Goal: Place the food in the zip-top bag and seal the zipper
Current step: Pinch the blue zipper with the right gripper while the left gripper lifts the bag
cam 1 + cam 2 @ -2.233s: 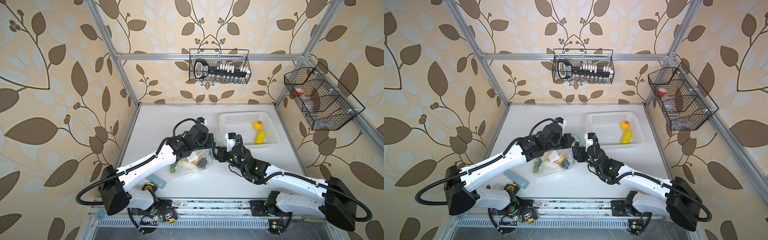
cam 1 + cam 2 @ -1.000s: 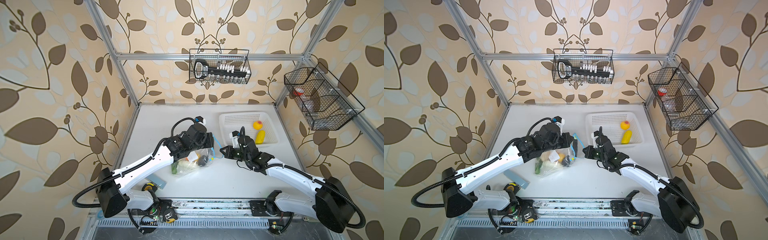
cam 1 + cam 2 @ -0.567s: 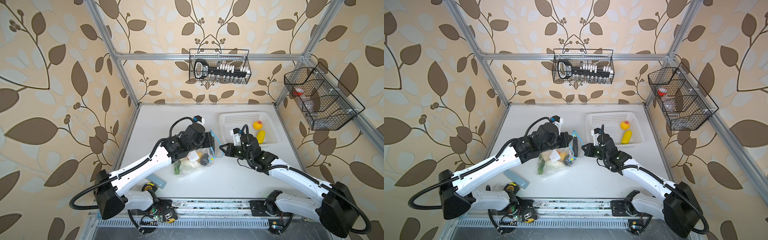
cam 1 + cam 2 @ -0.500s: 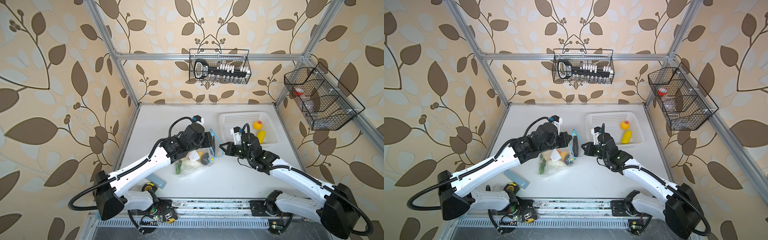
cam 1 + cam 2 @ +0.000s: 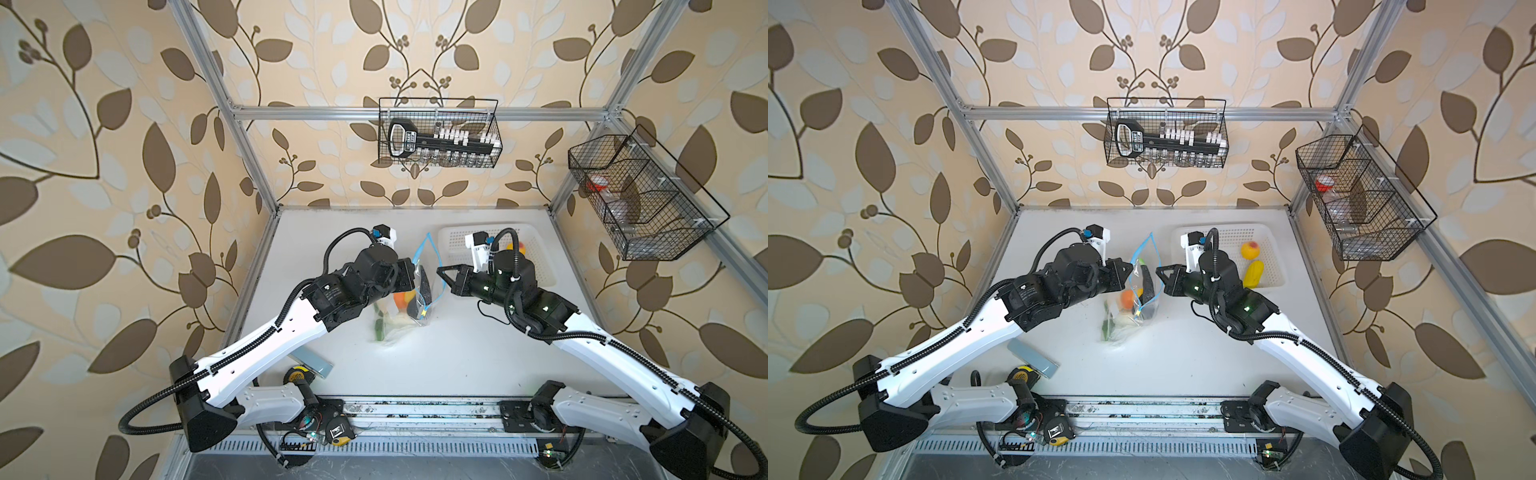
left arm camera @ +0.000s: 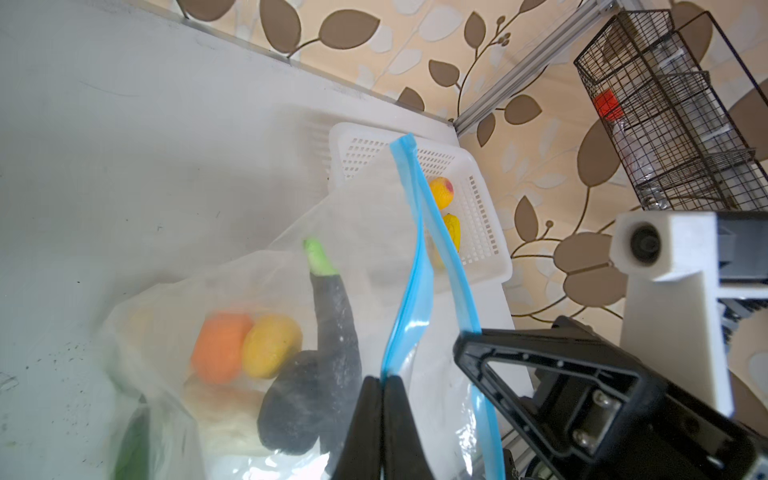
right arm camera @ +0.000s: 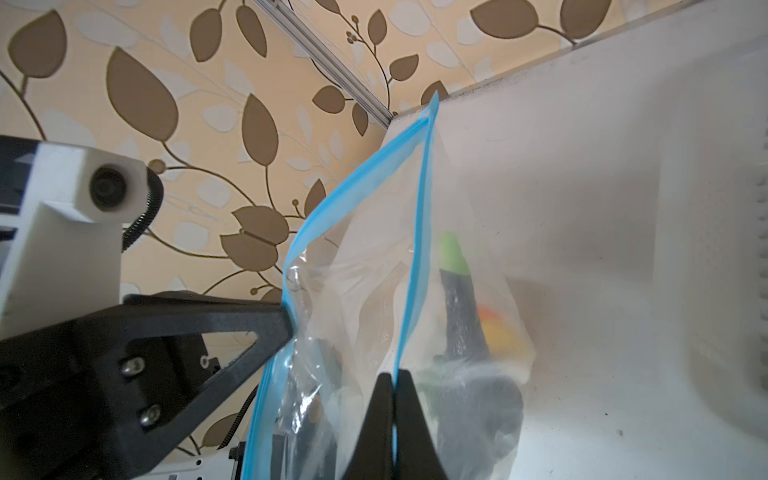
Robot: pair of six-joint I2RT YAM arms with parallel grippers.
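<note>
Pinching the zipper (image 6: 417, 270), left fingers (image 6: 368, 419) show clearest in wrist views.

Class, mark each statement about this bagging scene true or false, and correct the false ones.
1. The left gripper has its jaws shut on one lip of the zipper. True.
2. The right gripper hangs open, touching nothing. False: its jaws pinch the other zipper lip.
3. The zipper is sealed. False: its two blue lips stand apart.
4. The white basket is empty. False: a peach and corn lie in it.
5. An orange and a dark eggplant are inside the zip-top bag. True.
</note>
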